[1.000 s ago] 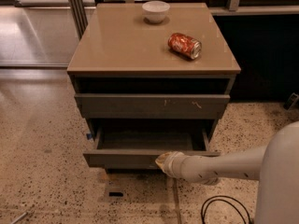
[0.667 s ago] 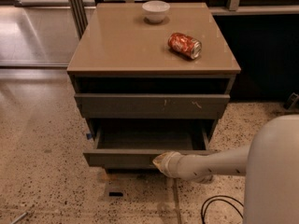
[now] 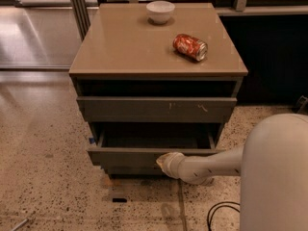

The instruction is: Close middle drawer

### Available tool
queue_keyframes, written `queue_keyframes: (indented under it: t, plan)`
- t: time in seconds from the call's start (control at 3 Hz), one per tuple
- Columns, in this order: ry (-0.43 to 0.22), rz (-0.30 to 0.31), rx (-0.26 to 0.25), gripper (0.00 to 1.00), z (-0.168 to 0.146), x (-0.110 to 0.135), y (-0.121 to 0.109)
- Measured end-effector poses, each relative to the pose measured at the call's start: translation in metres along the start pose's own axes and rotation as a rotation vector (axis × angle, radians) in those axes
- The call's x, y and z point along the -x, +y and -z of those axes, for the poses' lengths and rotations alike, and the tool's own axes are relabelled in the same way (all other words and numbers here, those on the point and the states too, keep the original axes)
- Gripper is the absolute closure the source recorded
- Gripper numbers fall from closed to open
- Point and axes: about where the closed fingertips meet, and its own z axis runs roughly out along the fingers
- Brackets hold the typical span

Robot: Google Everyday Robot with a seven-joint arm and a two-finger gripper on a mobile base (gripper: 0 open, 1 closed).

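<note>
Low on the cabinet [image 3: 77, 88] front, the middle drawer [image 3: 125, 156] is pulled partway out. Its shallow tray is open from above and dark inside, so I can't make out any contents. Its plain front faces the camera and sits well forward of the upper drawer front [image 3: 144, 109]. That upper front has pale scratch marks right of centre and is itself out slightly from the cabinet face. The gripper [image 3: 165, 161] is at the middle drawer's front, a bit right of centre, at or against the wood, but I can't confirm contact. The gripper is closed, but I can't tell whether it has hold of anything. The pale arm [image 3: 207, 166] runs roughly level from the gripper to the right and joins the robot body [image 3: 279, 177], which fills the lower right corner. On the cabinet top [image 3: 125, 47], a white bowl [image 3: 160, 11] stands upright near the back edge. A red can [image 3: 190, 46] lies on its side toward the right, well apart from the bowl. The speckled floor [image 3: 43, 177] surrounds the cabinet. A small dark object [image 3: 119, 200] lies on the floor in front of the cabinet. A black cable [image 3: 219, 213] loops on the floor beside the robot body.
</note>
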Motion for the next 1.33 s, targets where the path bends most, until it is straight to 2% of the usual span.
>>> queue_keyframes:
  t: [0.33,1.0,1.33]
  plan:
    - [0.000,0.000,0.000,1.00,0.000,0.000,0.000]
    - [-0.030,-0.035,-0.064,1.00,0.000,0.005,-0.022]
    - [-0.050,-0.062,-0.121,1.00,0.004,0.006,-0.044]
